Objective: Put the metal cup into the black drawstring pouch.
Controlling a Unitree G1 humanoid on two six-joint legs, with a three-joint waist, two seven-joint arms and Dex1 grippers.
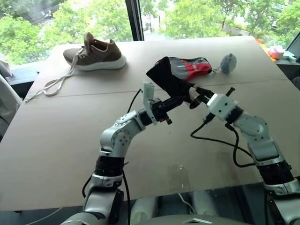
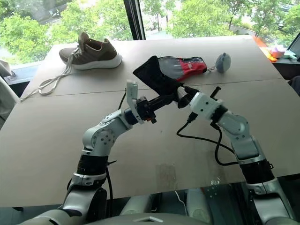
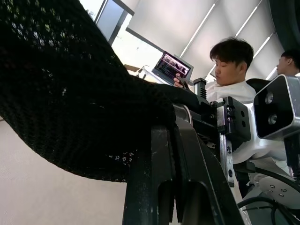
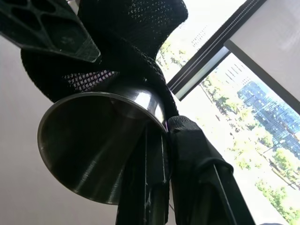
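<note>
1. You can't see most of the metal cup point(image 4: 101, 140): its far end sits inside the black drawstring pouch point(image 2: 157, 75), and in the head views it shows as a small glint between the arms.
2. The pouch's cord and toggle can't be made out.
3. The racket-shaped case point(image 2: 185, 67) is partly covered by the raised pouch.
4. The left gripper point(image 3: 164, 154) has its finger bases cut off by the wrist view's edge, and pouch fabric covers its tips.
5. The right gripper point(image 4: 161, 136) fingers run out of frame too.
</note>
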